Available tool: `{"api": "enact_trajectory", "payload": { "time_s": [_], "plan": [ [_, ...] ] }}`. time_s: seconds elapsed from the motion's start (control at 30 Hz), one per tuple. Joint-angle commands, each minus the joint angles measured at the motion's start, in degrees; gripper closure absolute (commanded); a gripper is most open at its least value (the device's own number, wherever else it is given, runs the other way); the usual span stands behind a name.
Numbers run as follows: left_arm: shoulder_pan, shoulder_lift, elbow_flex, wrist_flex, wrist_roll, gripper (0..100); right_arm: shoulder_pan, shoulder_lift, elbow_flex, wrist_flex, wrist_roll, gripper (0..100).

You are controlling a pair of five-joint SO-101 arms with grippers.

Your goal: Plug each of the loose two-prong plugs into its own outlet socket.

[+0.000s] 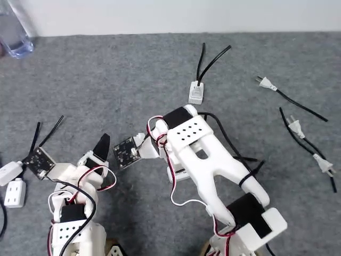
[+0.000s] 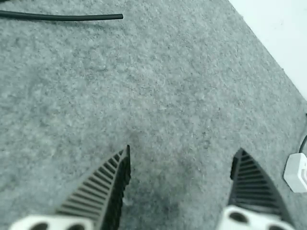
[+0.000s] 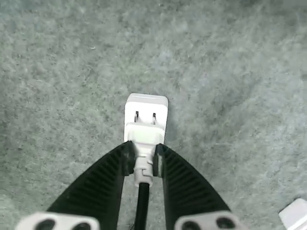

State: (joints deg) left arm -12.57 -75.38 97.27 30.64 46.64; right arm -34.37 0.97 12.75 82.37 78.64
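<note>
From above, the right arm (image 1: pixel 213 160) lies across the grey bench (image 1: pixel 117 74) toward a white socket (image 1: pixel 196 93) that has two black leads. The left arm (image 1: pixel 74 213) sits low at the left, near two spare sockets (image 1: pixel 15 192) at the bench's left edge. Three loose plugs (image 1: pixel 294 126) lie at the far right, well apart from both arms.

In the left wrist view, the left claw (image 2: pixel 180 177) has its fingers (image 2: pixel 105 191) spread wide above the bench. A black cord (image 2: pixel 62 17) lies farther off.

In the right wrist view, the right claw (image 3: pixel 144 151) is clamped on a white plug (image 3: pixel 144 134), whose cord runs back between the fingers. Its two prongs (image 3: pixel 136 116) are over another white socket, with most of their length showing.
</note>
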Motion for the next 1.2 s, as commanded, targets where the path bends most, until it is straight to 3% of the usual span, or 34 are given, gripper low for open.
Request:
{"api": "enact_trajectory", "payload": {
  "time_s": [0.0, 0.4, 0.63, 1.17],
  "plan": [
    [-0.18, -0.53, -0.4, -0.09, -0.53, 68, 0.48, -0.13, 1.67, -1.36, 1.49, 99.0],
    [-0.18, -0.53, -0.4, -0.09, -0.53, 68, -2.24, 0.48, 8.88, -8.13, 1.05, 99.0],
    [-0.18, -0.53, -0.4, -0.09, -0.53, 68, -4.44, 10.15, 10.29, -12.53, 0.97, 99.0],
    [-0.09, -0.53, -0.4, -0.09, -0.53, 68, -4.0, 13.41, 8.62, -12.88, -0.62, 99.0]
  ]
}}
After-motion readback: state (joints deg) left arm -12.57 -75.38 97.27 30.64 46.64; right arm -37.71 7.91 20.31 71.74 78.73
